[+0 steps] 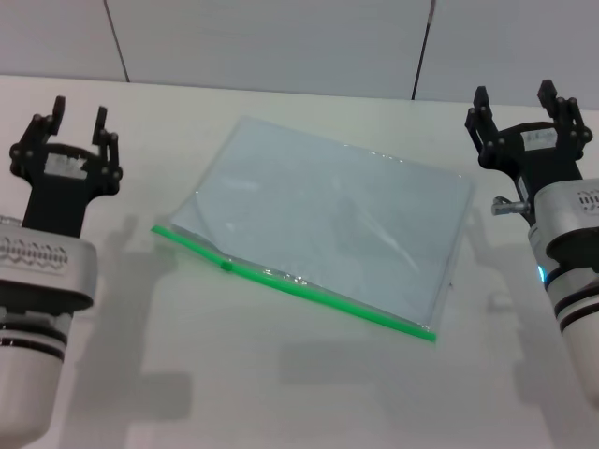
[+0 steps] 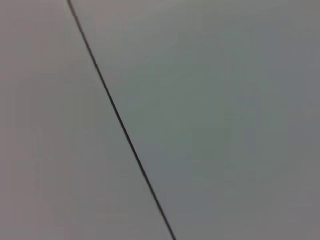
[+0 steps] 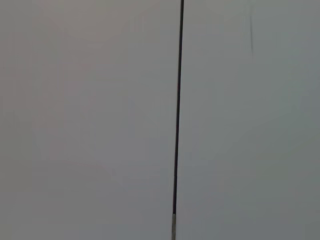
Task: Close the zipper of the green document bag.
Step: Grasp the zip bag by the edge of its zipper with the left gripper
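Observation:
The green document bag [image 1: 328, 220] lies flat on the white table, a pale blue-grey translucent pouch turned at an angle. Its zipper [image 1: 309, 290] is the bright green strip along the long near edge, running from left down to the near right corner. A small green slider tab [image 1: 226, 266] sits on the strip toward its left end. My left gripper [image 1: 80, 117] is raised at the left, fingers apart, well clear of the bag. At the right my right gripper [image 1: 518, 98] is also raised and open, apart from the bag. Both wrist views show only wall panels.
The white table [image 1: 281, 393] extends around the bag, with a grey panelled wall [image 1: 281, 37] behind its far edge. Dark panel seams [image 2: 120, 122] [image 3: 177, 120] cross the wrist views.

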Motion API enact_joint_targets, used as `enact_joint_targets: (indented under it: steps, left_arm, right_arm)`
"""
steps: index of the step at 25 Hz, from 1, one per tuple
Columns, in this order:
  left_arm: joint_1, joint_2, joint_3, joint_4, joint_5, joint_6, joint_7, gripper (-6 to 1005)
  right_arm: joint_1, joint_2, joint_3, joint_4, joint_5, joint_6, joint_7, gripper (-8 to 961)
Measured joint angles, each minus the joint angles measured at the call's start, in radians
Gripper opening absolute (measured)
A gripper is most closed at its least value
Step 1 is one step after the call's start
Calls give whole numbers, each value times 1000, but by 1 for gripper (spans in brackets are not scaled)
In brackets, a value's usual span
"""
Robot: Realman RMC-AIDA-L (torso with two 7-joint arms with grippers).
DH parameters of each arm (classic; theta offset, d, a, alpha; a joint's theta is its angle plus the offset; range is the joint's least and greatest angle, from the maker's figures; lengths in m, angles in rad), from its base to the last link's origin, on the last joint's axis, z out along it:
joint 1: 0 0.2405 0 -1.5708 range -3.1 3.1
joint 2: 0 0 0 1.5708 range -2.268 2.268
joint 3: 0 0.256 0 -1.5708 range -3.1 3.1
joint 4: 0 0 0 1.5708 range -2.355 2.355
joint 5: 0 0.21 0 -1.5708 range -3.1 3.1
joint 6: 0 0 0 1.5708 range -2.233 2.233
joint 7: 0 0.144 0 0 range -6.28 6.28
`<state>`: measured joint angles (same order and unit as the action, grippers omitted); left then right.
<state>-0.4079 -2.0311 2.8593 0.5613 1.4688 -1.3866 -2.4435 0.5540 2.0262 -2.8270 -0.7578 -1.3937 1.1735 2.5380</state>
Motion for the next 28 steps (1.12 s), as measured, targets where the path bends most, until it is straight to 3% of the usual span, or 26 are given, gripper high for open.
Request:
enact_joint_targets:
  steps: [9,15,28]
  left_arm:
    - [60,-3,-2,48,-25,-40,269,417]
    - [61,-3,-1,57,-38,-62,501,424]
    - [52,-8,0,80,-5,49,863,436]
  right_arm:
    - [-4,0,0,0,4,0,-2,759]
    - [-1,0,0,0,4,0,-2,759]
    - [-1,0,7,0,5,-2,0,758]
